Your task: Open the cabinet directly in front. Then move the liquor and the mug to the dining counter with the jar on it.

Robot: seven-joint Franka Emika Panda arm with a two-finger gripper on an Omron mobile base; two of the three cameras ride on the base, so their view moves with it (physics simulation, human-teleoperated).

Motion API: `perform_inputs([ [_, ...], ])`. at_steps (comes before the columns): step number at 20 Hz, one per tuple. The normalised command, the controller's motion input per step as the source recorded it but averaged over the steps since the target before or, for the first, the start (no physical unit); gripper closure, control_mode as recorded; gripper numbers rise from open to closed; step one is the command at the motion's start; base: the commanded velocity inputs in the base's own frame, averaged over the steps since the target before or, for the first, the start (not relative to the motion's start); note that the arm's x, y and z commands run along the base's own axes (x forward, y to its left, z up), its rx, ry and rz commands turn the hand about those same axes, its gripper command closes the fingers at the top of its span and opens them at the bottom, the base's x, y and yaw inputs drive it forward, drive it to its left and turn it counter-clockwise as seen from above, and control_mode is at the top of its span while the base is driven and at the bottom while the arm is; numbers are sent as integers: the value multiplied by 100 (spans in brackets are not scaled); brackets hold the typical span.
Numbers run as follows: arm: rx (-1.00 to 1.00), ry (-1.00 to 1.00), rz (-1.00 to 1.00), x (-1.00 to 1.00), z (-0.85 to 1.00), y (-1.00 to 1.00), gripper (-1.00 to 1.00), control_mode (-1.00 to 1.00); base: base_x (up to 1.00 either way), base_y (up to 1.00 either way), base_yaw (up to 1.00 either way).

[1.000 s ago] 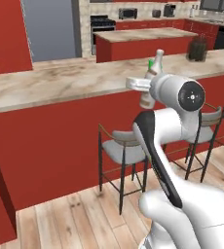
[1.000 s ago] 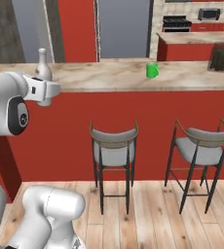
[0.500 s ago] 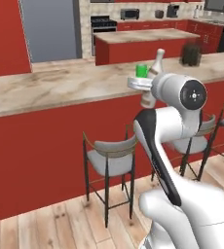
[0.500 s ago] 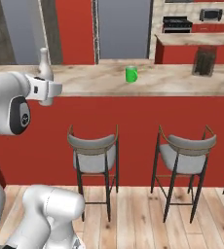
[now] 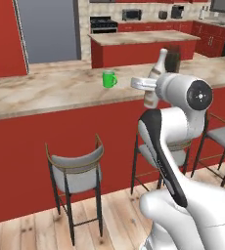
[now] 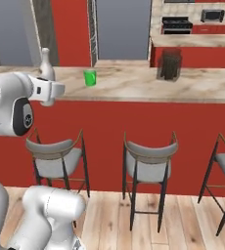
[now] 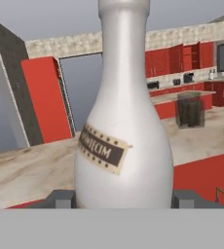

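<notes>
Liquor upright between the gripper jaws, clamped at its base.

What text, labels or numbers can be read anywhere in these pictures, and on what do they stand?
"OŚWIĘCIM", as best it reads, slightly blurred: dark band of the tan label on the slim pale whitish bottle.
No other words, numbers or signs can be read; the distant kitchen appliances are too small.

Metal stools with grey seats are standing on a light wooden floor. Far back, a red island is sitting before a black stove, and tall grey panels are filling the wall between red cupboards.
</notes>
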Motion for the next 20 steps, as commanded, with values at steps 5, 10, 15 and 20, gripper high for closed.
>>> perform_inputs([
  [5, 0, 0, 0, 0, 0, 0, 100, 100, 88, -25, 0],
  [10, 0, 0, 0, 0, 0, 0, 100, 100, 83, -13, 0],
  [15, 0, 0, 0, 0, 0, 0, 100, 100, 44, -20, 0],
  [20, 2, 1, 0, 1, 0, -14, 100, -100, 12, -41, 0],
])
